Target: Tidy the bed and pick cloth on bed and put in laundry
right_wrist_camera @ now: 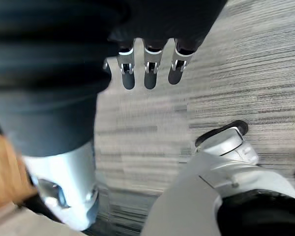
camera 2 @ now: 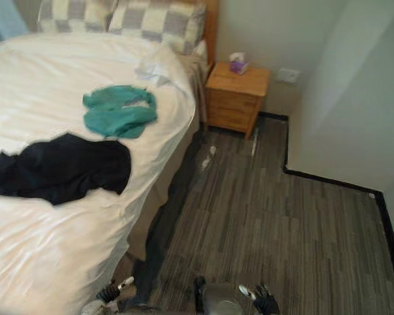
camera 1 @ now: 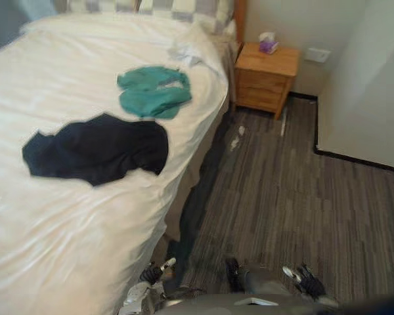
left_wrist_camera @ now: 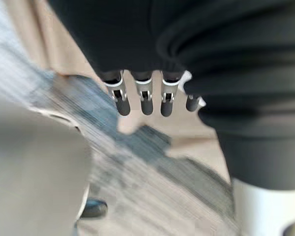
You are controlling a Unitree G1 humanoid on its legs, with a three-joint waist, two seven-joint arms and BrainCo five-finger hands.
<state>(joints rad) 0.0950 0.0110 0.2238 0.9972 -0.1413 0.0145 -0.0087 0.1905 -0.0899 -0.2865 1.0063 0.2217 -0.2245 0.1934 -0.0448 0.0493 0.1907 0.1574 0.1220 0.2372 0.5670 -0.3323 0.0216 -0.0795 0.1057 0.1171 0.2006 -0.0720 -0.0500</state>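
A black cloth lies spread on the white bed, near its right side. Beyond it, closer to the pillows, a teal cloth lies crumpled. A small white crumpled cloth sits by the bed's far right corner. My left hand hangs low beside the bed's edge, well short of the black cloth. Its fingers are straight and hold nothing. Over the floor my right hand hangs low, and its fingers are straight and empty too.
Checked pillows line the head of the bed. A wooden nightstand with a small tissue box stands right of the bed against the wall. Striped grey floor runs along the bed; a wall corner juts in at right.
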